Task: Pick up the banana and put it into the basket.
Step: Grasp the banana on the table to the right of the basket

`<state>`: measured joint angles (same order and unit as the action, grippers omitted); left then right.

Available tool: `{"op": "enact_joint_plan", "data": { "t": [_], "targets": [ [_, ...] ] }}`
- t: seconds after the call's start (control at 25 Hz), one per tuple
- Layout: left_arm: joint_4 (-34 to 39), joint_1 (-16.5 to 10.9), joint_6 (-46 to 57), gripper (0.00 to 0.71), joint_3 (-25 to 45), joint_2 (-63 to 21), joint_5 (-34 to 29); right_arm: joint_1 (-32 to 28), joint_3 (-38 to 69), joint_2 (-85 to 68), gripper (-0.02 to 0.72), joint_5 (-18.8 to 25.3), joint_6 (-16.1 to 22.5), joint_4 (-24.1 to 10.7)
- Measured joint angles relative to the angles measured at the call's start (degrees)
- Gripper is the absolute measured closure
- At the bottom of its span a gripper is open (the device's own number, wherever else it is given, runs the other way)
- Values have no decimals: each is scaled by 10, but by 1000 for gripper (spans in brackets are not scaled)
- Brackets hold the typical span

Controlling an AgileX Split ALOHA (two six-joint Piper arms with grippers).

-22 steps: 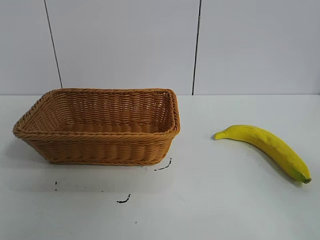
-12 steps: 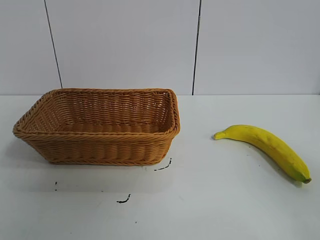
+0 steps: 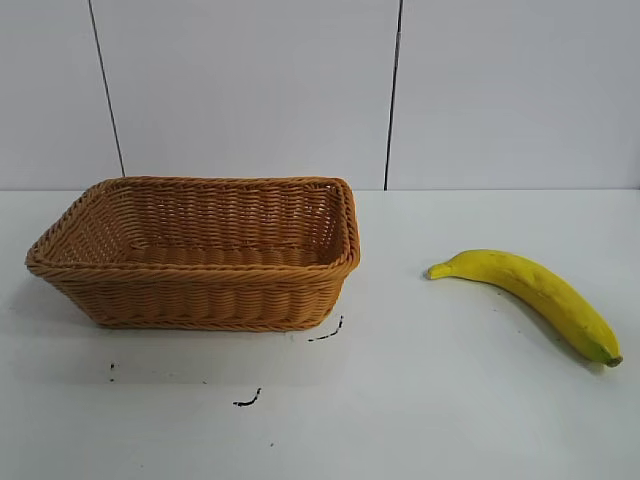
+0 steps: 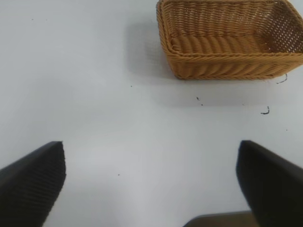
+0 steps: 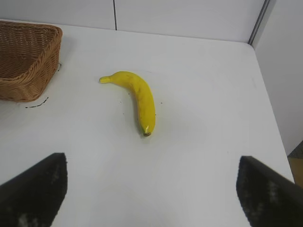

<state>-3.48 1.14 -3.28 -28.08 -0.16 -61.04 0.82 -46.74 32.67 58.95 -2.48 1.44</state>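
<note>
The yellow banana (image 3: 530,296) lies on the white table at the right of the exterior view, greenish tip toward the front right; it also shows in the right wrist view (image 5: 140,98). The tan wicker basket (image 3: 200,290) stands at the left, with nothing in it; it also shows in the left wrist view (image 4: 227,71) and in the right wrist view (image 5: 23,75). Neither arm shows in the exterior view. My right gripper (image 5: 151,189) is open and empty, well short of the banana. My left gripper (image 4: 150,182) is open and empty over bare table, away from the basket.
Small black marks (image 3: 247,400) dot the table in front of the basket. The table's edge and a grey wall panel (image 5: 279,71) lie beyond the banana in the right wrist view. White wall panels stand behind the table.
</note>
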Motion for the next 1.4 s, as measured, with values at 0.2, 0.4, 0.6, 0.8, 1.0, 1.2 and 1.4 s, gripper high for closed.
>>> {"op": "enact_joint_plan", "data": {
  "t": [0.2, 0.4, 0.6, 0.8, 1.0, 1.2, 1.4],
  "targets": [
    [0, 0, 0, 15, 0, 0, 0, 0, -98, 184, 8, 16, -2, 0],
    [0, 0, 0, 15, 0, 0, 0, 0, -191, 353, 8, 40, -47, 0],
    [0, 0, 0, 15, 0, 0, 0, 0, -282, 497, 8, 46, -132, 17],
    [0, 0, 0, 15, 0, 0, 0, 0, -328, 591, 8, 30, -185, 37],
    [-1, 0, 0, 15, 0, 0, 0, 0, -331, 645, 8, 6, -196, 38],
    [-1, 0, 0, 15, 0, 0, 0, 28, -331, 676, 8, -1, -203, 36],
    [-1, 0, 0, 15, 0, 0, 0, 47, -331, 694, 8, -24, -195, 35]
  ]
}}
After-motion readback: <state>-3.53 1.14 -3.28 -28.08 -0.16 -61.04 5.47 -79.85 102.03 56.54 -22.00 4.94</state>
